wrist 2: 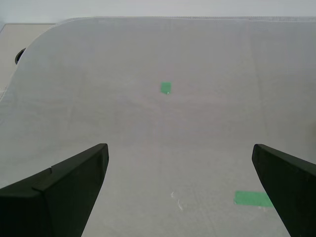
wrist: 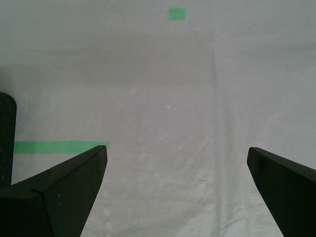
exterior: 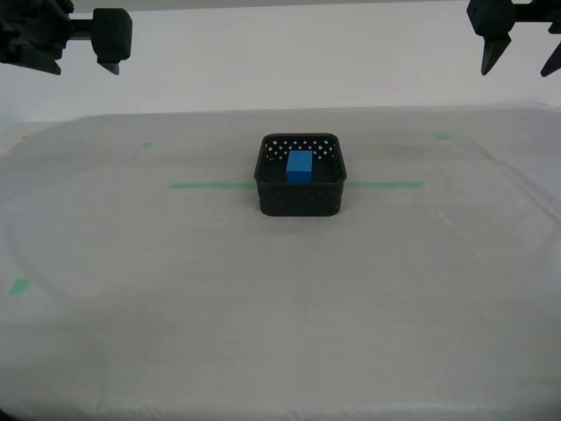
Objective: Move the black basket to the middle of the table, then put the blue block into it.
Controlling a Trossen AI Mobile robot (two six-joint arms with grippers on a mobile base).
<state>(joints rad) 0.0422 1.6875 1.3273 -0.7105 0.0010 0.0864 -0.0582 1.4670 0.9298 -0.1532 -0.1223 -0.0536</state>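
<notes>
On the table (exterior: 131, 289), in the exterior view, the black basket (exterior: 301, 200) stands near the middle, across the long green tape line (exterior: 210, 185). The blue block (exterior: 300, 166) sits inside it. Two arms hang high at the upper corners of this view, well apart from the basket.

From the second wrist view, my second gripper (wrist 2: 180, 190) is spread wide over bare cloth, with a small green tape bit (wrist 2: 166, 88) ahead.

From the first wrist view, my first gripper (wrist: 177, 190) is spread wide too, holding nothing. A dark edge of the basket (wrist: 7, 138) shows beside the tape line (wrist: 54, 146).
</notes>
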